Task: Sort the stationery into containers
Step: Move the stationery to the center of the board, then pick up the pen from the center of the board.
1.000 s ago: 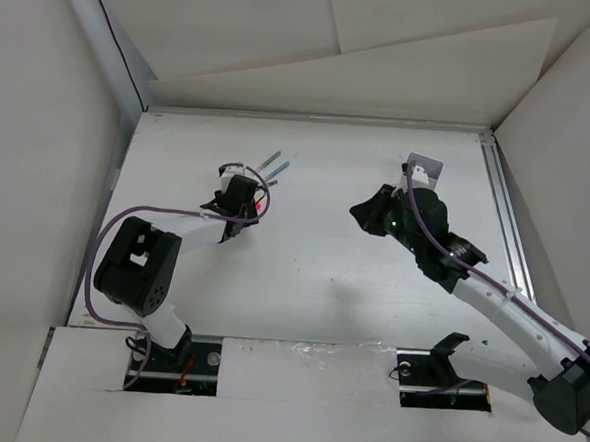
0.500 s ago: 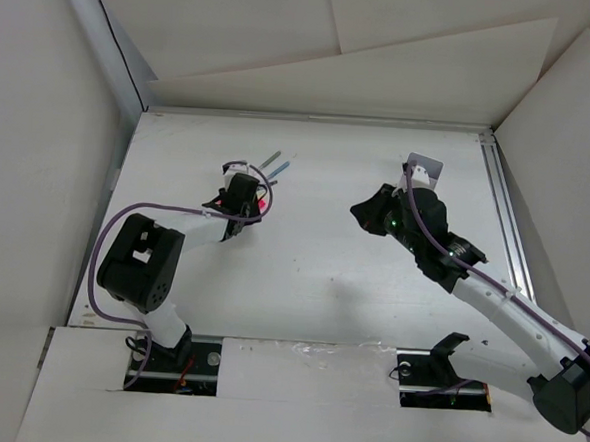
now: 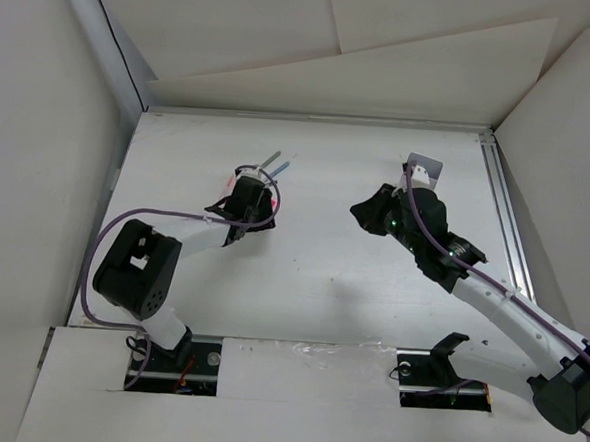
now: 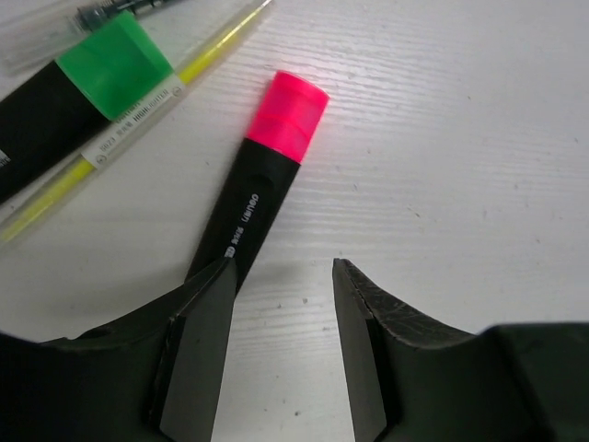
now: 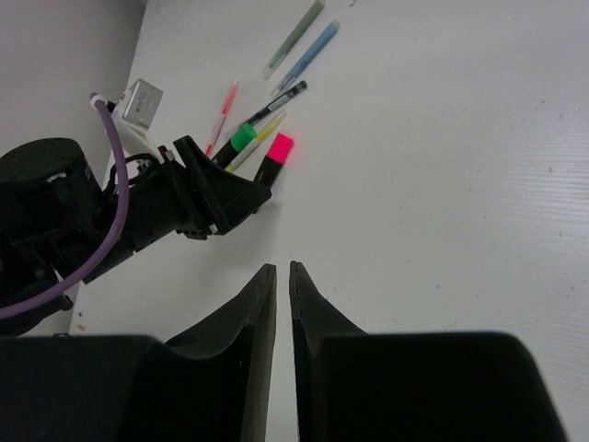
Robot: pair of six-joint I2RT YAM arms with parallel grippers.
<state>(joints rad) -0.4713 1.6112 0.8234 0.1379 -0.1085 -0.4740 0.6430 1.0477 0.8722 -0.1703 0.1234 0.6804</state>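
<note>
white print on pink highlighter (image 4: pixel 262 184), unreadable

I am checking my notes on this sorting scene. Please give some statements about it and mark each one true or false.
1. The pink-capped highlighter lies flat on the table. True.
2. The left claw grips the green-capped highlighter. False: its jaws stand open and empty.
3. The right claw holds the blue pen. False: it is empty; the pen lies on the table.
4. A thin yellow pen lies beside the green-capped highlighter. True.
</note>
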